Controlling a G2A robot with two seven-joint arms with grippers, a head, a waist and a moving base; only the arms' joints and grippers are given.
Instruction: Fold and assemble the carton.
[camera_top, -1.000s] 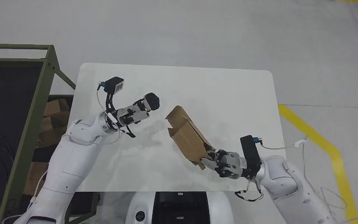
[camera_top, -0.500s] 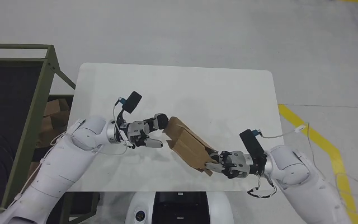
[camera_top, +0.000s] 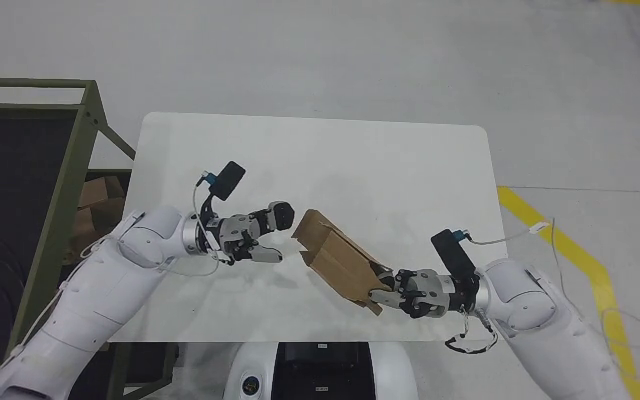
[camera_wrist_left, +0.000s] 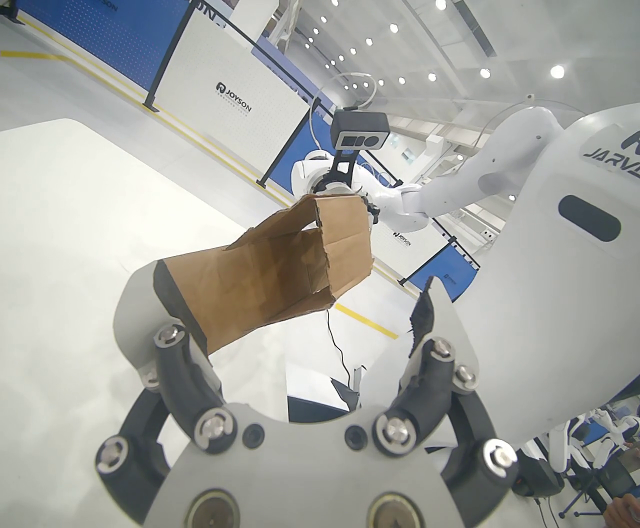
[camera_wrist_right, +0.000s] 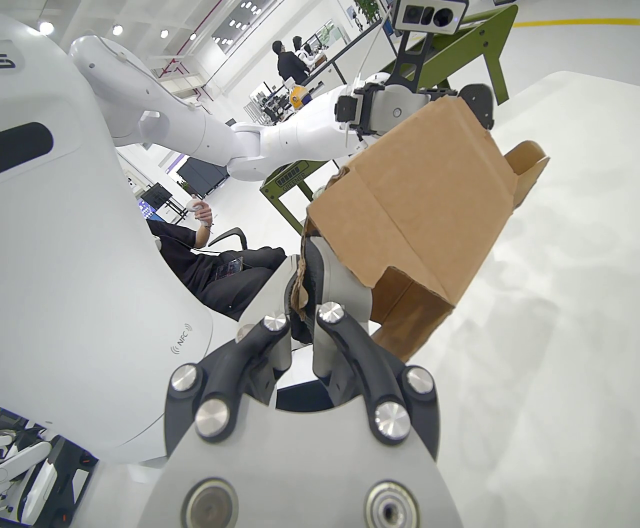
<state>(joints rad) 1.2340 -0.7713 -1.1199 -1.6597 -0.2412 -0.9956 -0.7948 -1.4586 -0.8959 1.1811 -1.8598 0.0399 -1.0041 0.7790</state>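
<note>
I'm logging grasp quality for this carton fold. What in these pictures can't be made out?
- Top view: the underside of the carton is hidden by its own body, so whether it rests on the table is unclear.
- Left wrist view: the carton's flap overlaps a finger pad of the open left gripper; contact is uncertain.
- Right wrist view: cardboard covers the fingertips of the right gripper; grip depth is hidden.

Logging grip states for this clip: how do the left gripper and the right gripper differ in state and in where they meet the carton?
The left gripper is open, its fingers spread wide; the right gripper is shut, pinching a flap of the carton. The left gripper is at the carton's end farther from the robot, the right gripper at the nearer end. Both face the carton, from opposite ends.
</note>
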